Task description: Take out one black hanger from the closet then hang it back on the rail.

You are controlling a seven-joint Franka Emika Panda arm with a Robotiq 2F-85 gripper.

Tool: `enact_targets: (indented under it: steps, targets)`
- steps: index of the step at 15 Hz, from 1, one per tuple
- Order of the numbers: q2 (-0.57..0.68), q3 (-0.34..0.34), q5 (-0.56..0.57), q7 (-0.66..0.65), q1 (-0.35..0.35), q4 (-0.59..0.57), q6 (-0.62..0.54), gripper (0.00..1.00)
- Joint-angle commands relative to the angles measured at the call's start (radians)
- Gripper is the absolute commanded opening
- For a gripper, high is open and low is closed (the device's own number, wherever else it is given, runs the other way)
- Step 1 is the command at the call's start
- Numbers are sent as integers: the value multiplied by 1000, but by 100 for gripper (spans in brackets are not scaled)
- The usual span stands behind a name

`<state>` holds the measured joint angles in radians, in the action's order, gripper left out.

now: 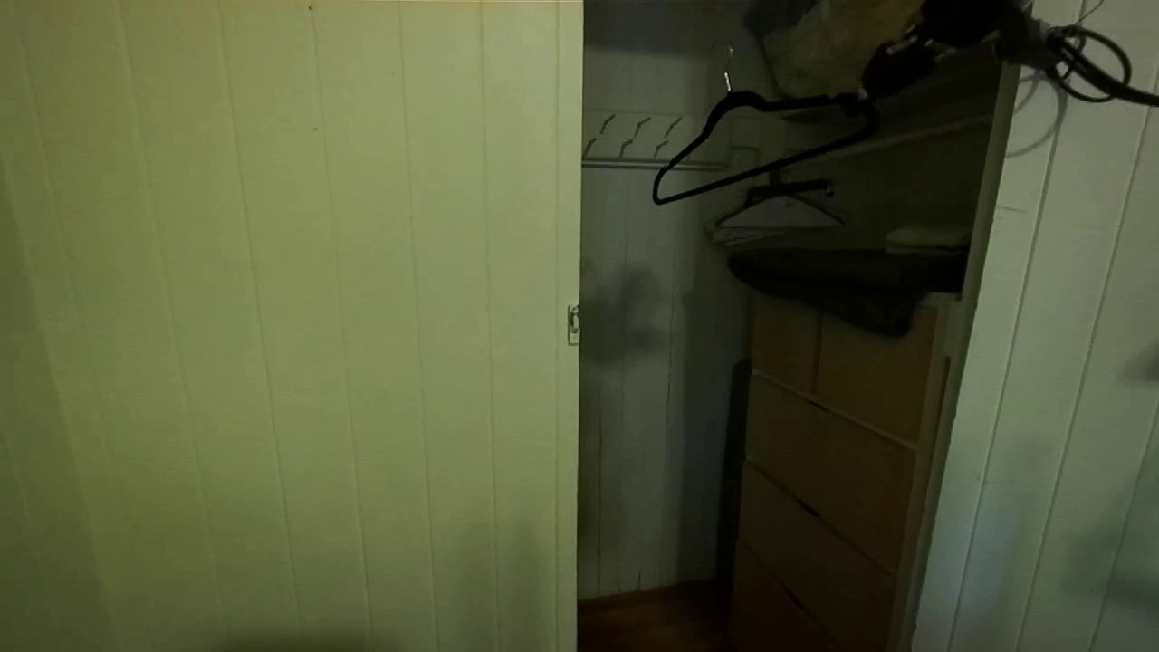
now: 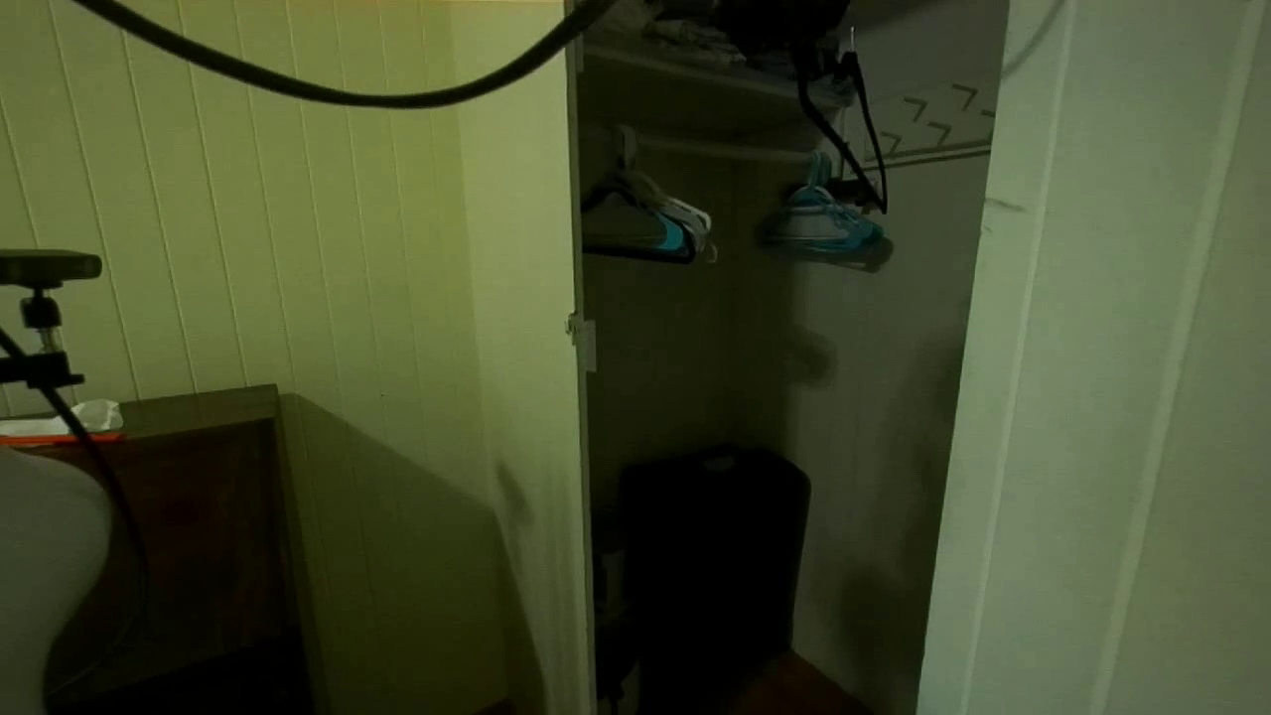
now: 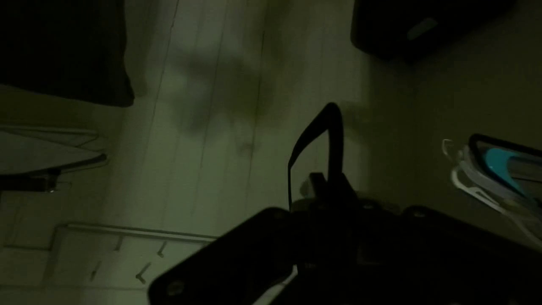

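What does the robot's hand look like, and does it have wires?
The robot's gripper looks black, or nearly so, in this dim light. The wrist view shows chunky, jointed links with rounded corners, small paler round spots like screw heads, and short, blocky fingertips. In an exterior view, black cable curls in loops beside it. I can't make out any writing.

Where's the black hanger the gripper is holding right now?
In an exterior view, the black hanger is high, right of centre, just right of the wall hooks and above pale hangers; the wrist view shows the gripper clasping it.
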<state>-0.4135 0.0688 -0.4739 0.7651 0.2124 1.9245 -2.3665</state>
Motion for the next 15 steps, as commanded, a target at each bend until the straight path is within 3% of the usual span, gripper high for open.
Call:
enact_targets:
  steps: [1, 3, 4, 6, 7, 8, 10, 13, 14, 15]
  targets:
    - [40, -130, -34, -74, 17, 117, -271, 1]
    - [91, -183, -37, -103, -21, 140, -407, 1]
    - [118, -128, 45, -175, -139, 151, -492, 1]
    - [171, -183, 172, -318, -144, 161, -613, 1]
    - [188, -293, 210, -359, -35, 164, -652, 1]
    - [202, -354, 317, -448, 39, 178, -705, 1]
    - [169, -447, 460, -552, 184, 220, -737, 1]
    - [88, -575, 672, -770, 411, 248, -693, 1]
    - [173, -498, 561, -635, 284, 204, -709, 6]
    - [157, -530, 608, -684, 344, 209, -708, 6]
